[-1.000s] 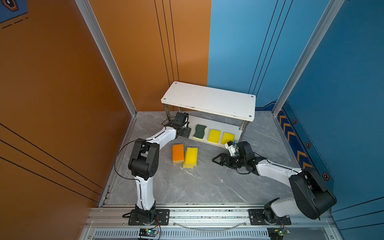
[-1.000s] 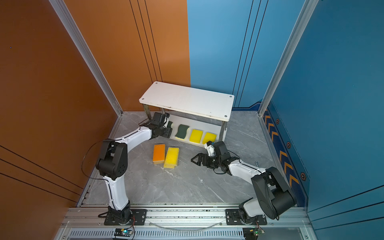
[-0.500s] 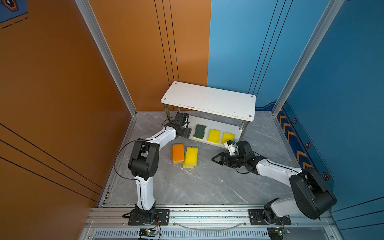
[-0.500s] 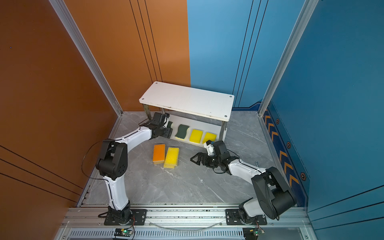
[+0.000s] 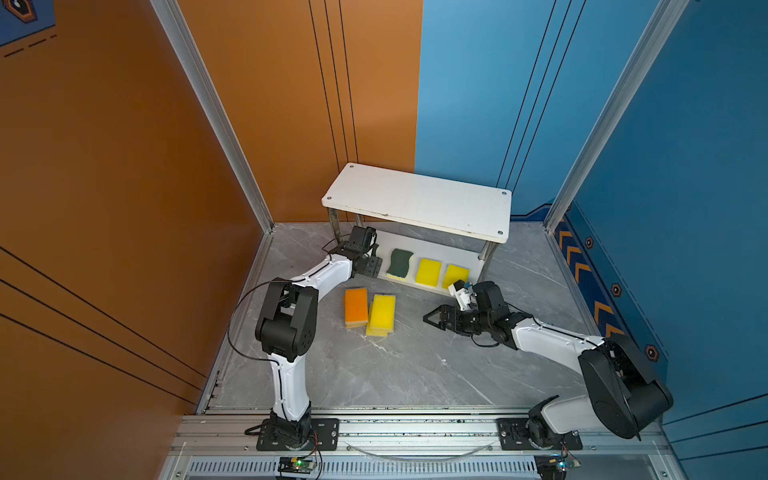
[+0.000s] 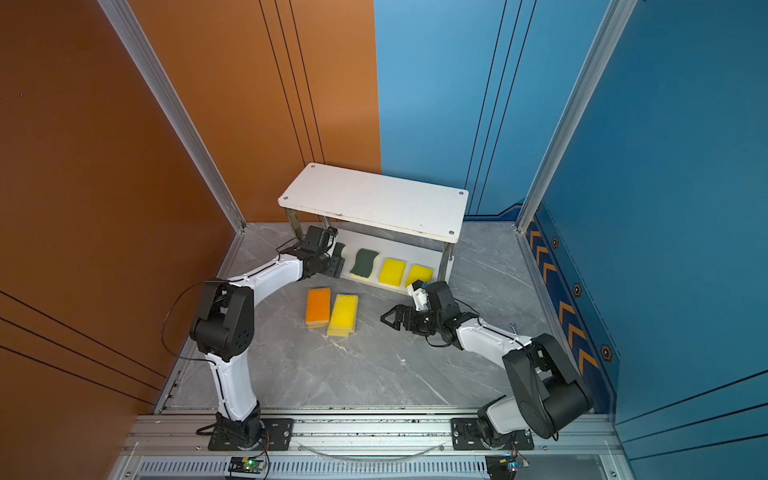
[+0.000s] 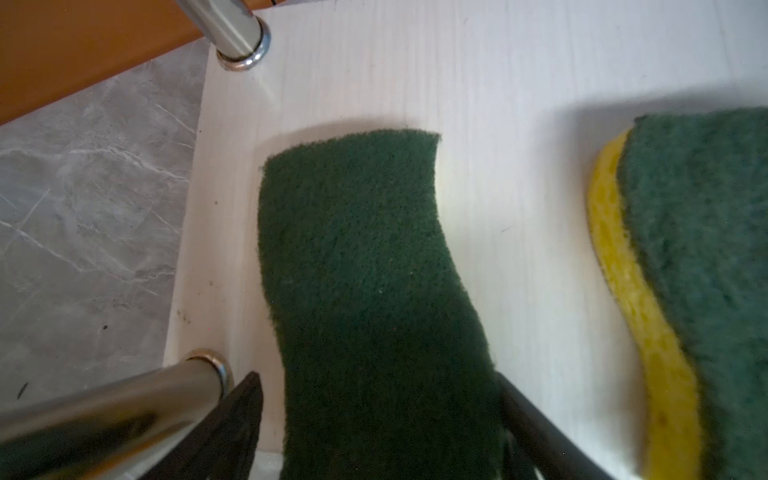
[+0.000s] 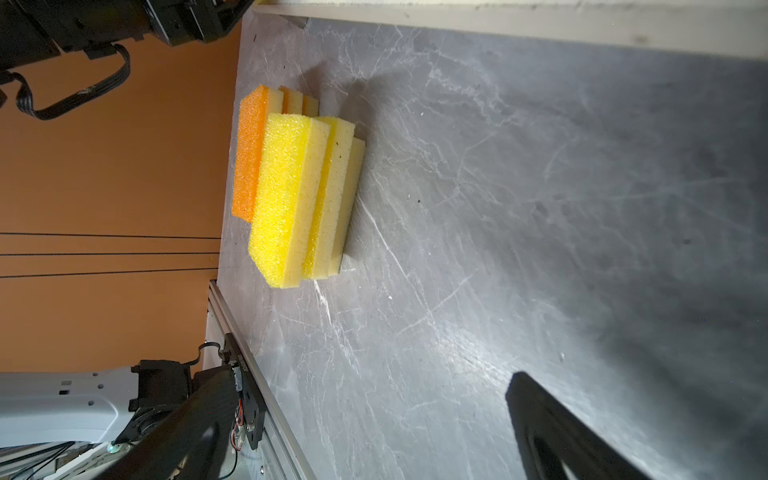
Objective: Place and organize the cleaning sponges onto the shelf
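Two green scouring pads lie on the lower board of the shelf (image 5: 417,199): you see one (image 7: 374,299) between the left gripper (image 7: 378,419) fingers in the left wrist view, flat on the white board beside a chrome leg (image 7: 239,35), the other (image 5: 400,263) just beside it toward the middle. Your left fingers stand on either side of that first pad, but you cannot tell whether they are still pressing it. Two yellow sponges (image 5: 429,272) sit further along the same board, in a row with the pads. On the counter (image 5: 415,365) in front of the shelf, an orange-topped stack (image 5: 356,306) and a yellow stack (image 5: 381,314) rest side by side, touching; the right wrist view shows several sponges in each. Your right gripper (image 5: 432,319) hovers low over the counter, well apart from the stacks, fingers spread wide and holding nothing.
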Action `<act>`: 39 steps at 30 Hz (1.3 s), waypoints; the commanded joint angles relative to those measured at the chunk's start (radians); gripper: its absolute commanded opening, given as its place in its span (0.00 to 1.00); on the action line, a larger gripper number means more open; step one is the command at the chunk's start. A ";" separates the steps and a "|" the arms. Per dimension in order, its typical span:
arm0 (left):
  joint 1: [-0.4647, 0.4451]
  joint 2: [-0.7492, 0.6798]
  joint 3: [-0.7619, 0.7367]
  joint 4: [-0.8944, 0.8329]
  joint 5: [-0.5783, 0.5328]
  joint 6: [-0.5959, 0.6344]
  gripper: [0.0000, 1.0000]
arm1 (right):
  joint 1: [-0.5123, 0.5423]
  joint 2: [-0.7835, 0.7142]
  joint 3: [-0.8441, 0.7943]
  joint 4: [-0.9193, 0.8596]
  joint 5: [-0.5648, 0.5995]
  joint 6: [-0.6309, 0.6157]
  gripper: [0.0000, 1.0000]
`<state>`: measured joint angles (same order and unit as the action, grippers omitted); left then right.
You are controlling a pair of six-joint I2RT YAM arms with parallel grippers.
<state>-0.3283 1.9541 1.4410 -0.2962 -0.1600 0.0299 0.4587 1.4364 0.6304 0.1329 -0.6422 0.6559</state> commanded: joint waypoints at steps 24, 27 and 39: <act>-0.021 -0.056 -0.039 -0.009 -0.045 0.013 0.85 | 0.006 0.009 0.012 0.007 0.010 0.006 1.00; -0.025 -0.061 -0.043 -0.009 -0.041 0.010 0.85 | 0.006 0.007 0.014 0.007 0.010 0.005 1.00; -0.043 -0.097 -0.068 -0.008 -0.068 0.012 0.91 | 0.006 0.007 0.012 0.007 0.009 0.004 1.00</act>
<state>-0.3630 1.8988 1.3880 -0.2966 -0.2024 0.0368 0.4583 1.4364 0.6308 0.1345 -0.6426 0.6556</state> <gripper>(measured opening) 0.905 0.999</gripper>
